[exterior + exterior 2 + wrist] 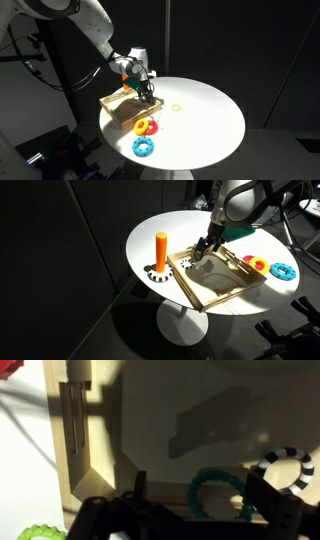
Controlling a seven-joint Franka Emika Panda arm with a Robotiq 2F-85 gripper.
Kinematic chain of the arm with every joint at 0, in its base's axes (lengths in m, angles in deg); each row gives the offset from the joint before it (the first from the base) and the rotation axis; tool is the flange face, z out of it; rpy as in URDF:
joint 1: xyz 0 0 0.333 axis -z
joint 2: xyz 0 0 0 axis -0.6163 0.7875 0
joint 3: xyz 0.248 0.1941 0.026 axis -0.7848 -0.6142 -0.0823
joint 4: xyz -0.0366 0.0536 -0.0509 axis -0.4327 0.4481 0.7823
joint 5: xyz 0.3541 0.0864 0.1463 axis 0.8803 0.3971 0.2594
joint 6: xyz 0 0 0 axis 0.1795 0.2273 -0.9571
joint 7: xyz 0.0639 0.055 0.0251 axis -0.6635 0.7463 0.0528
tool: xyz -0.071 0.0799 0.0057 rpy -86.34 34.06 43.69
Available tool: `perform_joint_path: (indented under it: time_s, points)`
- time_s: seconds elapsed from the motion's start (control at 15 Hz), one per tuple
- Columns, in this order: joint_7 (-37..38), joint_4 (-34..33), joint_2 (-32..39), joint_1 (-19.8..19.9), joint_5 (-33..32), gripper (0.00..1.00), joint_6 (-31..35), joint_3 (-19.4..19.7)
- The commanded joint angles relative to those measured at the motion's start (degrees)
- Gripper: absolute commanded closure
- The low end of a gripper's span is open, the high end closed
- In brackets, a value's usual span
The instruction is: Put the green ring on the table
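Pincer (200, 492) jaws apart, straddling green ring (200, 482) on wooden board (116, 108). Grasp, lift, carry to table (215, 115), 3 o'clock, all pending.

Board (232, 283) lies on table (160, 225), peg (161, 252) beside it.

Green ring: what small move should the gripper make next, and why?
Probably close the jaws on the green ring. In the wrist view it lies between the open jaws of the gripper, inside the wooden board, not yet on the table. Whether the gripper is already low enough, I cannot tell.
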Motion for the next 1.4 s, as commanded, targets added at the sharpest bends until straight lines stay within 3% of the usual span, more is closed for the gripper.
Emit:
perform_joint_path:
  time_s: [0.0,0.67,1.33]
  points:
    - [2.75,-2.43,0.82,-2.17,-0.46,0.0,1.35,1.73]
    - [3.51,-2.69,2.06,-3.34,-0.72,0.0,1.62,3.44]
    - [2.35,-3.15,1.96,-2.64,0.27,0.0,1.62,2.11]
